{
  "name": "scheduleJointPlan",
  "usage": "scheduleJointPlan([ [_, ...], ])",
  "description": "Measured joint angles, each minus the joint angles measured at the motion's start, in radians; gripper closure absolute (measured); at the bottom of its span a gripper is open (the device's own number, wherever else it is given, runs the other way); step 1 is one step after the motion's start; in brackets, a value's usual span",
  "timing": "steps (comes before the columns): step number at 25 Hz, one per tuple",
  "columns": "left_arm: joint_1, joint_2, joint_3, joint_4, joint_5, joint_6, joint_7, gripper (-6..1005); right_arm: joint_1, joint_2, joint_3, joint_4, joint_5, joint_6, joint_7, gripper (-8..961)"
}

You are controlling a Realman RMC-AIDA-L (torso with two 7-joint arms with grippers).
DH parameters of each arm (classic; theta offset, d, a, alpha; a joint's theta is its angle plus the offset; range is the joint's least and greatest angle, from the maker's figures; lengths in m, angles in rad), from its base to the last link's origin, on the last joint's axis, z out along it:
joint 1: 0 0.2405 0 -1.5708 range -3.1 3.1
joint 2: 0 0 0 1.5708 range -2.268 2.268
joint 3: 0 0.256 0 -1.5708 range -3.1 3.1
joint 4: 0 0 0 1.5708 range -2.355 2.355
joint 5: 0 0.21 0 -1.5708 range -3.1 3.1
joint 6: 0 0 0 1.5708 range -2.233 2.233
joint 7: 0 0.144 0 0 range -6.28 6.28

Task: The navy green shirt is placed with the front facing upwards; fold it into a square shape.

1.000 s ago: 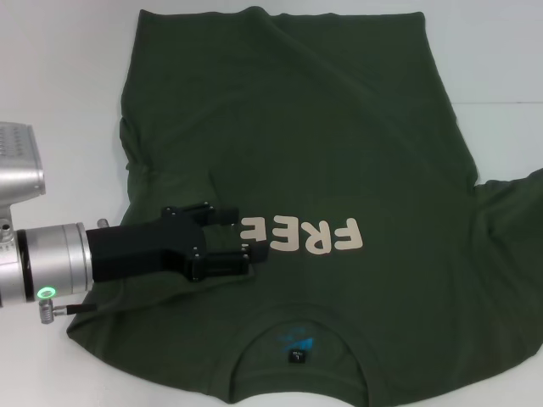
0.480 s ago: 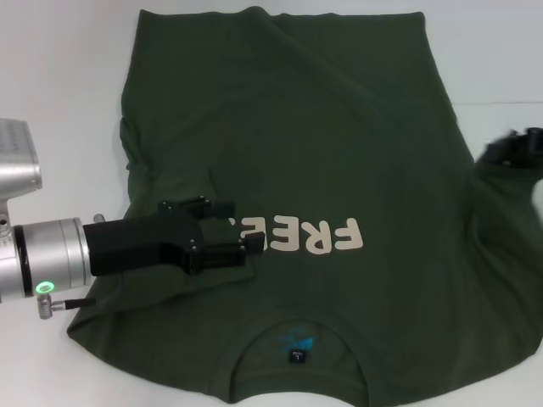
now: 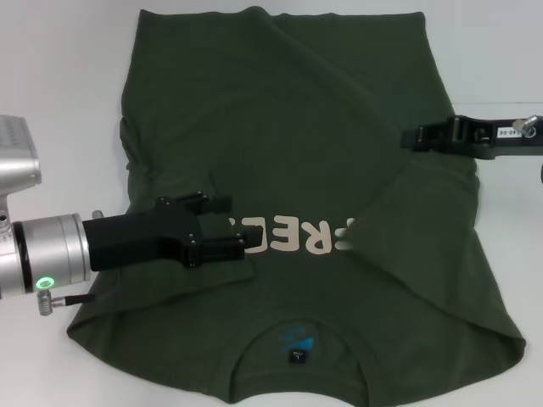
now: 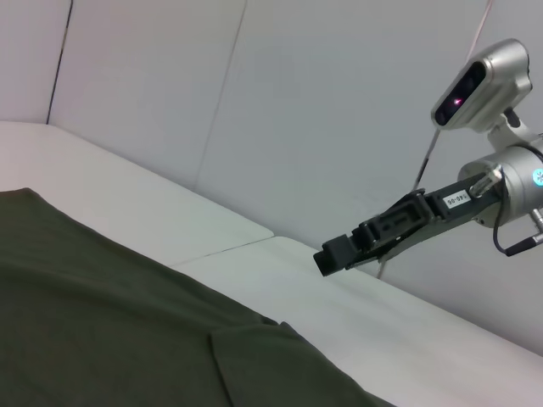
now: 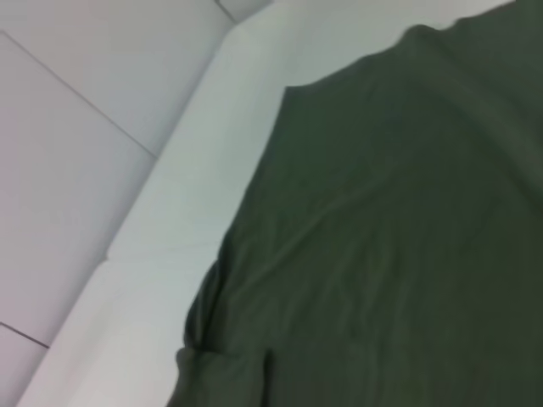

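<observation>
The navy green shirt (image 3: 322, 110) lies flat, front up, with the cream lettering (image 3: 293, 238) and the blue neck label (image 3: 297, 348) toward me. Its right sleeve flap (image 3: 424, 246) is folded inward and covers the end of the lettering. My left gripper (image 3: 237, 225) is open, low over the chest just left of the lettering, with no cloth between its fingers. My right gripper (image 3: 409, 136) reaches in from the right, above the shirt's right side near the fold. The left wrist view shows this right gripper (image 4: 327, 257) in the air, no cloth hanging from it.
The white table (image 3: 59, 68) shows around the shirt on the left, right and far sides. The shirt's left edge is tucked in with a small fold (image 3: 136, 170). In the right wrist view only the shirt (image 5: 390, 237) and white table appear.
The right arm came in from the right edge and moved left over the shirt. The right sleeve, spread outward before, now lies folded in over the chest. The left gripper drew back slightly left.
</observation>
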Motion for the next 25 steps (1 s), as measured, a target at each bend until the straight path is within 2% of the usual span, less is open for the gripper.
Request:
scheduleJointPlan([
  [3, 0.000, 0.001, 0.000, 0.000, 0.000, 0.000, 0.000, 140, -0.008, -0.003, 0.002, 0.000, 0.020, 0.000, -0.001, 803],
  [7, 0.002, 0.001, -0.011, 0.000, 0.000, 0.000, -0.001, 140, -0.035, -0.013, 0.009, 0.000, 0.063, -0.001, -0.025, 609],
  [13, 0.008, 0.004, -0.044, 0.002, 0.000, 0.007, -0.001, 139, -0.089, -0.007, 0.005, 0.042, 0.200, -0.023, -0.188, 319],
  [16, 0.010, 0.006, -0.067, 0.003, 0.000, 0.015, -0.001, 139, -0.116, -0.001, 0.008, 0.120, 0.291, -0.060, -0.361, 81],
  [19, 0.015, 0.008, -0.080, 0.006, 0.000, 0.028, -0.002, 139, -0.129, 0.008, 0.007, 0.147, 0.327, -0.086, -0.437, 67],
  [25, 0.036, 0.011, -0.119, 0.014, 0.005, 0.037, -0.042, 140, -0.160, 0.058, 0.010, 0.159, 0.360, -0.128, -0.605, 38],
])
